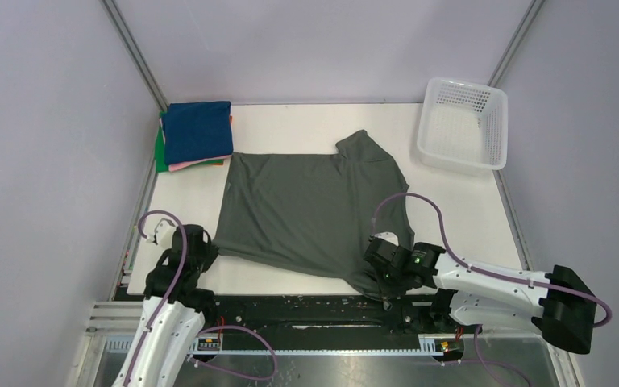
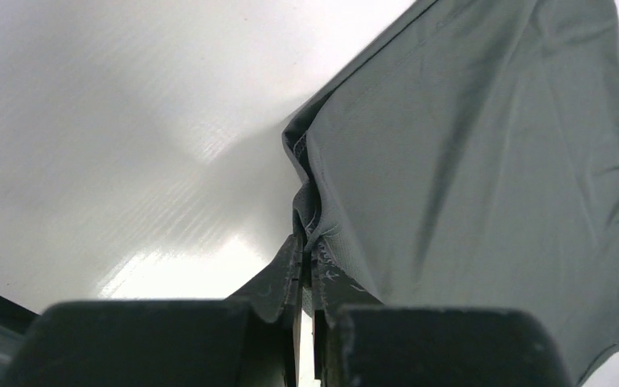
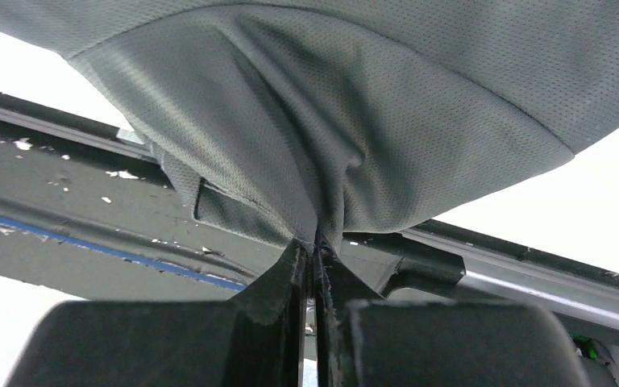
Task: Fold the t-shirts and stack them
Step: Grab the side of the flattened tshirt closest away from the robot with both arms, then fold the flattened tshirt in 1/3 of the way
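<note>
A dark grey-green t-shirt [image 1: 310, 210] lies spread on the white table [image 1: 451, 210], one sleeve pointing toward the back. My left gripper [image 1: 206, 251] is shut on the shirt's near left corner; the wrist view shows the hem [image 2: 310, 218] pinched between the fingertips. At the near right corner my right gripper [image 1: 383, 282] is shut on the cloth [image 3: 322, 161], which bunches upward from the closed jaws over the table's front edge. A stack of folded t-shirts [image 1: 197, 131], navy blue on top with pink and green edges showing, sits at the back left.
A white plastic mesh basket [image 1: 462, 125] stands at the back right corner. A black rail [image 1: 306, 310] runs along the near edge, below the shirt's corner. Grey walls close in on both sides.
</note>
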